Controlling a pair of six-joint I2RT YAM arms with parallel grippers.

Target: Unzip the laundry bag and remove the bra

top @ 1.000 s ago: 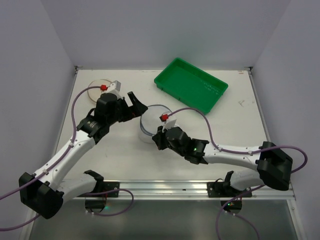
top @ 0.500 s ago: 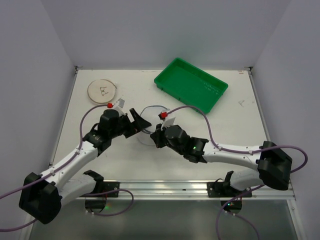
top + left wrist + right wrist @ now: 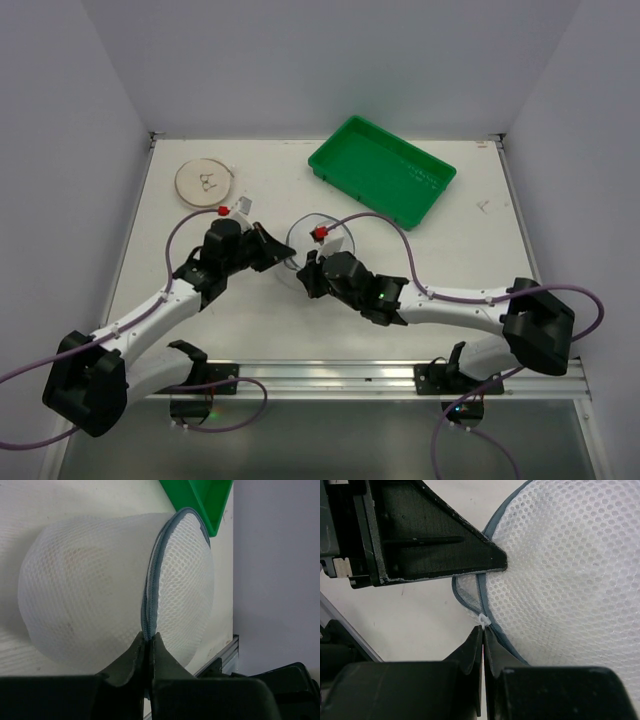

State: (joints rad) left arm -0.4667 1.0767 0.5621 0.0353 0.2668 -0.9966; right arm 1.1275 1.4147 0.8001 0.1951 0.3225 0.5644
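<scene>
The laundry bag is a round white mesh case with a grey-blue zipper rim, standing mid-table between the two arms. My left gripper is shut on that rim at the bag's near-left edge. My right gripper is shut on the small white zipper pull, just beside the left gripper's finger. From above, the right gripper sits at the bag's front edge. A short stretch of zipper gapes beside the pull. The bra is hidden inside the mesh.
A green rectangular tray stands at the back right, close behind the bag. A flat beige disc lies at the back left. A metal rail runs along the table's near edge.
My left gripper has swung from near the beige disc down to the bag's rim and shut on it. The right gripper has stayed shut at the zipper pull.
</scene>
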